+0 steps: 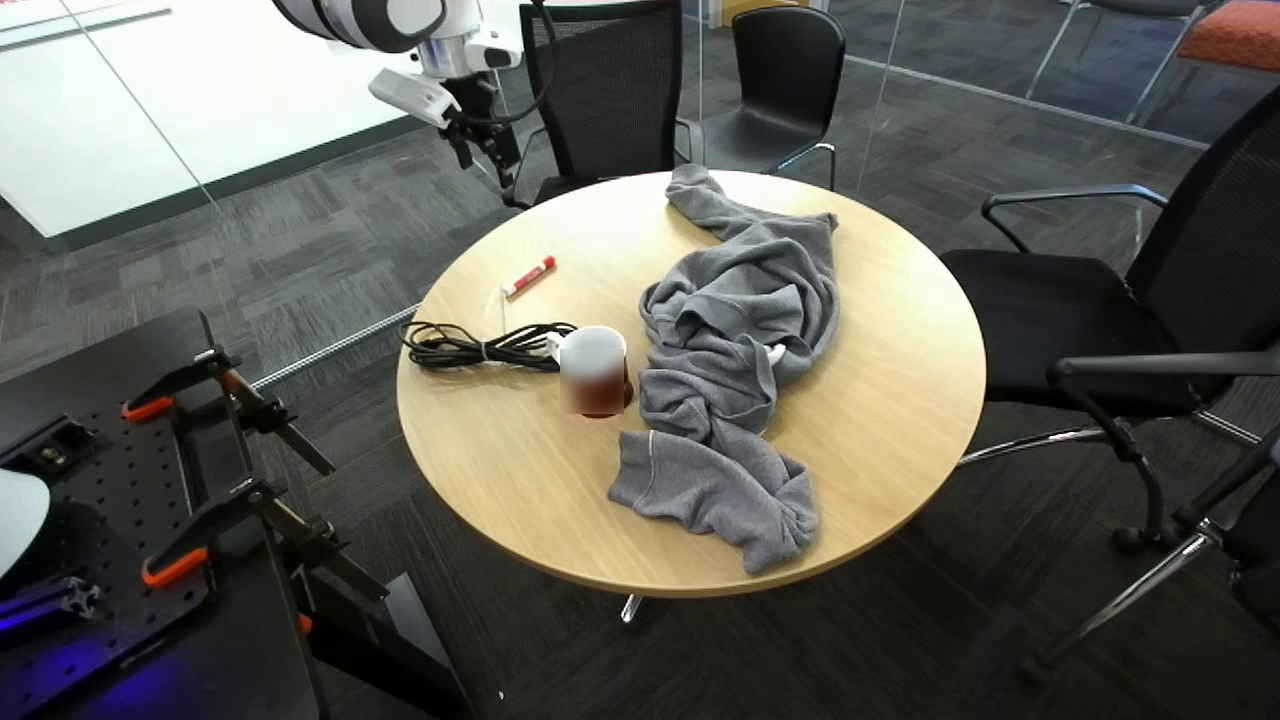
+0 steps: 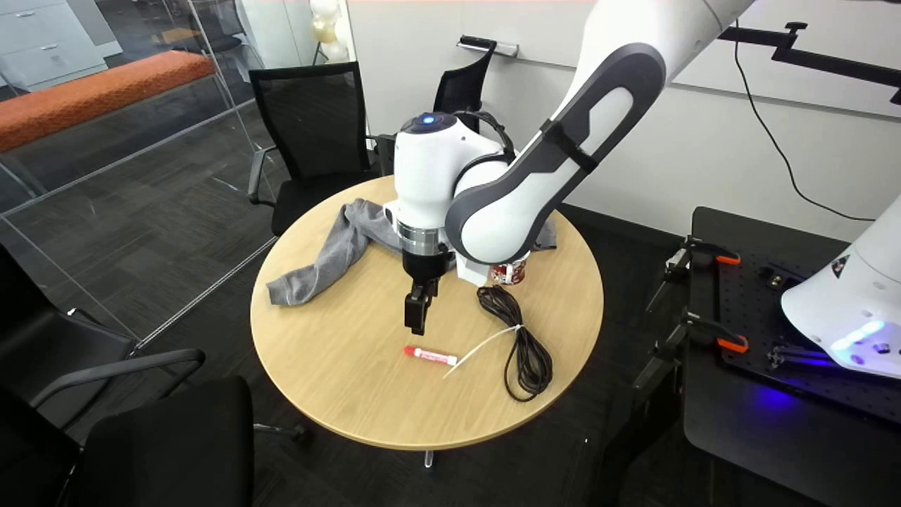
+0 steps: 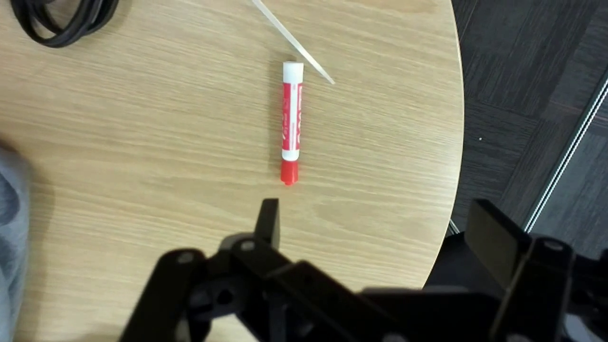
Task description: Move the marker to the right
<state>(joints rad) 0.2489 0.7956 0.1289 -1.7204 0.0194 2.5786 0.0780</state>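
The marker is a thin pen with a white body, a red label and a red cap. It lies flat on the round table in both exterior views (image 1: 530, 277) (image 2: 431, 355), and in the wrist view (image 3: 291, 118) its cap points toward my gripper. My gripper is open, with its fingers wide apart and nothing between them (image 3: 375, 213). It hangs above the table surface, apart from the marker, in both exterior views (image 1: 487, 172) (image 2: 415, 327). In the wrist view the marker lies ahead of the fingertips, nearly in line with the left finger.
A black coiled cable (image 1: 480, 347) with a white tie (image 3: 294, 42) lies near the marker's white end. A white and dark red mug (image 1: 592, 350) stands beside the cable. A grey sweater (image 1: 740, 310) is spread across the wooden table (image 1: 520, 470). The table edge curves near the right finger.
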